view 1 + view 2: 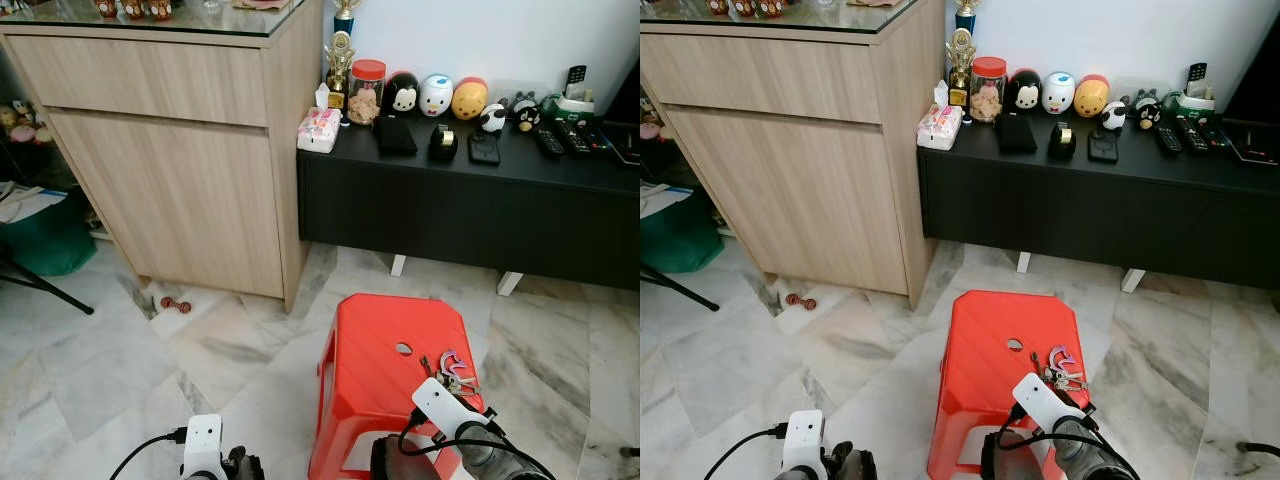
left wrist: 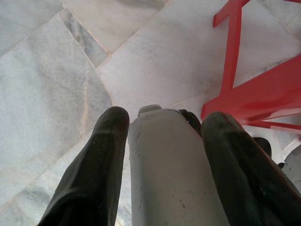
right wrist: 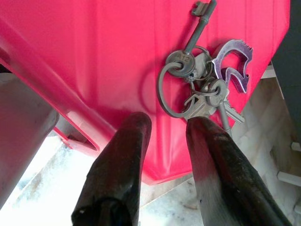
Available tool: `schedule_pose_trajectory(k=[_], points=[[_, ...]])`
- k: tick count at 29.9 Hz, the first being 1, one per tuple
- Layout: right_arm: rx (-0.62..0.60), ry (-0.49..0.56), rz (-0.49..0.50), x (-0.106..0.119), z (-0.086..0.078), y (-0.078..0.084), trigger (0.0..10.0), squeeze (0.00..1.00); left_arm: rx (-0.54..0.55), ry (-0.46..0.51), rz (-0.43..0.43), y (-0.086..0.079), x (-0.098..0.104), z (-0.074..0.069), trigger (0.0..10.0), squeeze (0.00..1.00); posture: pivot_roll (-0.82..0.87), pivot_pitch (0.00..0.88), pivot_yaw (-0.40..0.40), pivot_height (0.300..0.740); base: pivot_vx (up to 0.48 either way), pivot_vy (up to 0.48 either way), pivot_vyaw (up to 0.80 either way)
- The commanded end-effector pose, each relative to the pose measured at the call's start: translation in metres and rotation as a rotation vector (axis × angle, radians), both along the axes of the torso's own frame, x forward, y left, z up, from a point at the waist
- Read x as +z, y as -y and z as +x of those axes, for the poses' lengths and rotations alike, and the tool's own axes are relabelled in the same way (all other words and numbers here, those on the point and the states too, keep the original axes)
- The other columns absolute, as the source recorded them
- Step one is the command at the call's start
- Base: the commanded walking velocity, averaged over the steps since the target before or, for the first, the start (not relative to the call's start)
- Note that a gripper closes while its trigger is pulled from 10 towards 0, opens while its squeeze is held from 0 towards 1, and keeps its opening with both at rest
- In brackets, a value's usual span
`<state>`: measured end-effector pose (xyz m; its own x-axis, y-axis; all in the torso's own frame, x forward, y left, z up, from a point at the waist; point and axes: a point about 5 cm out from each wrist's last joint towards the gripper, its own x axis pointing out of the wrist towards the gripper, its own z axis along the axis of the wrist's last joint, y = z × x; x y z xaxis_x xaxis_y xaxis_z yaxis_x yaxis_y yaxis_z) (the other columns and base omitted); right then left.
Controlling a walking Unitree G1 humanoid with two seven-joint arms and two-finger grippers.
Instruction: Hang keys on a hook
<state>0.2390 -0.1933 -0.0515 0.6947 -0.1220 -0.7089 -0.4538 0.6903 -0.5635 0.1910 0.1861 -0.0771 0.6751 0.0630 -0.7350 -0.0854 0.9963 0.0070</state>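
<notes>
Left eye view is read from the robot's left across: a wooden cabinet (image 1: 170, 150) is set against the wall, and a small red-and-white object (image 1: 175, 304) is seen on the marble floor (image 1: 90, 370) near its base. Low at the left, the left gripper (image 2: 162, 127) is held idle beside the robot's body, its two black fingers (image 2: 94, 169) spread with a grey part of the robot lying between them and nothing gripped. Further right, a red stool (image 1: 395, 375) is placed directly before the robot, presumably as a low stand within reach, and the keys (image 3: 202, 82) are laid on its seat toward the right edge: a bunch on a ring with one long key and a purple horse-shaped tag (image 3: 233, 66). The right gripper (image 3: 167, 125) is poised just short of the bunch, its fingers parted to a narrow gap and holding nothing, aligned as though a pinch on the ring is intended. Behind, a black console (image 1: 470, 210) is lined with a clear jar (image 1: 366, 92) of what appears to be snacks, a tissue pack (image 1: 319, 130), character figurines and remote controls. No hook can be made out, so the pick-up is judged not yet done and the hanging still ahead.
</notes>
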Motion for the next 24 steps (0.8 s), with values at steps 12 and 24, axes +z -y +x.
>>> schedule_pose_trajectory(k=[12, 24], points=[[-0.031, 0.127, -0.019, 0.012, 0.013, 0.004, 10.0, 0.0, -0.028, -0.128, -0.002, 0.005, -0.017, -0.034, 10.0, 0.0, 0.06, 0.115, -0.05, 0.605, 0.0, 0.0, 0.0], [-0.011, 0.103, -0.021, 0.008, 0.009, 0.001, 10.0, 0.0, -0.037, -0.13, 0.0, 0.005, -0.018, -0.035, 10.0, 0.0, 0.06, 0.121, -0.05, 0.605, 0.0, 0.0, 0.0]])
